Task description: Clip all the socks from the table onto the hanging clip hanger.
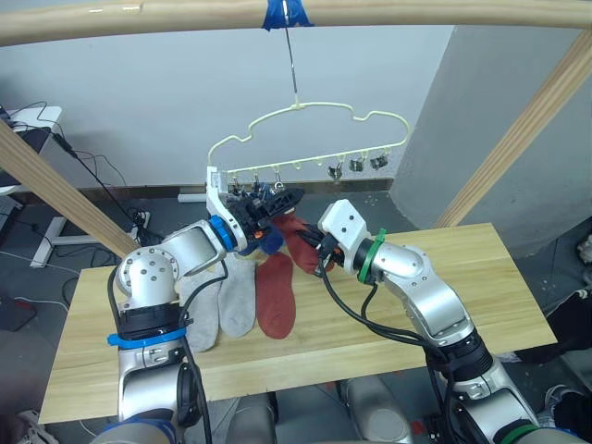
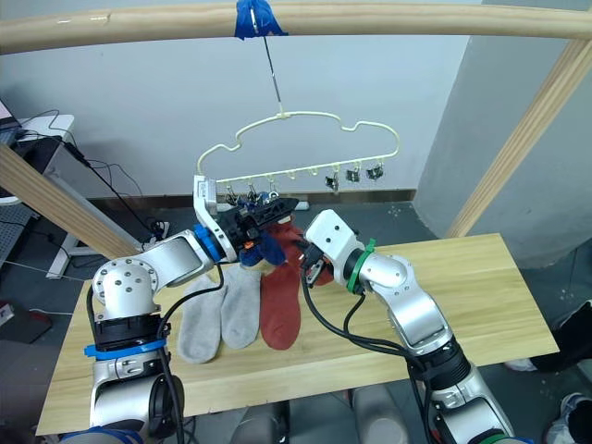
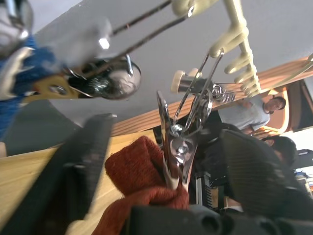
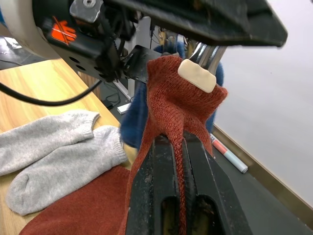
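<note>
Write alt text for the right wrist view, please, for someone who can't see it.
The right gripper pinches a rust red sock between its two black fingers, lifting the cuff to a metal clip with a pale pad. Below, two light grey socks and another rust red sock lie on the wooden table.

I see the hanger: pale yellow wire, cloud outline, hung by its hook, metal clips along the bottom bar. Two blue socks dangle from clips near its left end. One red sock is lifted up against a clip, cuff bunched, rest trailing down. Table: light wood planks. Lying flat on it, side by side and touching: two grey socks, then the second red sock on their right.
</note>
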{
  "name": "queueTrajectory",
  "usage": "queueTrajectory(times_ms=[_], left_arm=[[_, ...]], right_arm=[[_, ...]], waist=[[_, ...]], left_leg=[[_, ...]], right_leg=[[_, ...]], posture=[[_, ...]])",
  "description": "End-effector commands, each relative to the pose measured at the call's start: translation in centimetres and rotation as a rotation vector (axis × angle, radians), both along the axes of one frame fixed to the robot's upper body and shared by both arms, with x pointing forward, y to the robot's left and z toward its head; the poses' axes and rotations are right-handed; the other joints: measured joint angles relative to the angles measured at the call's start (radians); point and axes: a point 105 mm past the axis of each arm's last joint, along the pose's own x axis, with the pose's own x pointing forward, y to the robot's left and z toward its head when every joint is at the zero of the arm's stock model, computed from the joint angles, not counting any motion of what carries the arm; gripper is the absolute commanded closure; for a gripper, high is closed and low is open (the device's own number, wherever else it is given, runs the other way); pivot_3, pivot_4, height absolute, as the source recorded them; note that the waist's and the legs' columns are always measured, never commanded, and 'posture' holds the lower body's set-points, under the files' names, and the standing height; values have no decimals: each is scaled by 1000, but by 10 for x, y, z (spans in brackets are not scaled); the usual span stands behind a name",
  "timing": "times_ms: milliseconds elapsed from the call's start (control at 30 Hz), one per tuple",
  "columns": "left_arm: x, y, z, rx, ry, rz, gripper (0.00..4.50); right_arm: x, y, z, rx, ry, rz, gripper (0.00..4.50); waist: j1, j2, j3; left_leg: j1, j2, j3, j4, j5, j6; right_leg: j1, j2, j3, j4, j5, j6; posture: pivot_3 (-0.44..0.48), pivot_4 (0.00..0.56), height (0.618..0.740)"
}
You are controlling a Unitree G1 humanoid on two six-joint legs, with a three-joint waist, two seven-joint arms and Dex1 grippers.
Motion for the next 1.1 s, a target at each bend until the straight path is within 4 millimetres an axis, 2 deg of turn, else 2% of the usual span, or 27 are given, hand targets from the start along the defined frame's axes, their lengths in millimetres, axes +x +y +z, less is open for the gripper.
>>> queueTrajectory(times_ms=[33, 233, 333, 500, 667, 700, 833, 933, 967, 1033, 1100], left_arm=[[-11, -2, 14, 3, -64, -40, 18], [-32, 10, 22, 62, -111, -81, 18], [-37, 18, 20, 103, -123, -63, 0], [-46, 30, 17, 134, -138, -25, 0], [-48, 33, 9, 183, -163, 13, 0], [-48, 30, 8, 202, -198, 20, 0], [-43, 26, 3, 246, -256, 79, 0], [-35, 39, -12, 462, -282, 224, 0], [-34, 42, -7, 482, -341, 260, 0], [-35, 44, 1, 473, -412, 268, 0], [-35, 46, 1, 435, -402, 242, 0]], right_arm=[[1, -2, 9, 40, -20, -9, 4500], [9, -10, 2, 56, 15, -40, 4500], [12, -16, 3, 72, 21, -51, 3805], [12, -26, 3, 85, 38, -63, 1997], [5, -46, -8, 52, 63, -82, 271], [3, -58, -10, 44, 67, -113, 50], [-3, -88, -6, 52, 81, -197, 50], [-1, -110, 13, 151, 41, -339, 50], [-1, -117, 18, 176, 23, -392, 50], [-3, -122, 28, 251, -6, -437, 50], [-5, -119, 28, 232, 11, -425, 50]], waist=[[1, 0, 0], [2, 0, 0], [9, 0, 0], [20, 0, 0], [52, -1, -1], [56, -1, -1], [75, -2, -5], [78, -3, -5], [76, -2, -5], [76, -3, -5], [77, -3, -5]], left_leg=[[0, 0, 0, 0, 0, 0], [0, 0, 0, 0, 0, 0], [0, 0, 0, 0, 0, 0], [0, 0, 0, 0, 0, 0], [0, 0, 0, -1, 0, 0], [0, 0, 0, 0, 0, -1], [0, 0, 1, 0, 1, -2], [0, 0, 1, 0, 1, -2], [0, 1, 2, 0, 1, -2], [1, 2, 3, 0, 1, -2], [1, 3, 2, 0, 1, -2]], right_leg=[[0, 0, 0, 0, 0, 0], [-1, 0, 0, 0, 0, 0], [-1, 0, 0, 1, 0, 0], [-1, 0, 0, 1, 0, -1], [-1, 0, 0, 0, 1, -4], [-1, 0, 0, 0, 2, -5], [0, 0, 0, -1, 2, -5], [0, 0, 0, -1, 2, -4], [0, 0, 0, -1, 2, -5], [-1, 1, 1, 0, 3, -5], [-1, 2, 0, 0, 2, -6]], posture=[[-216, 213, 740], [-171, 189, 740], [-157, 180, 740], [-137, 165, 740], [-124, 152, 740], [-125, 146, 740], [-145, 153, 740], [-157, 170, 740], [-161, 175, 740], [-158, 186, 740], [-150, 192, 740]])
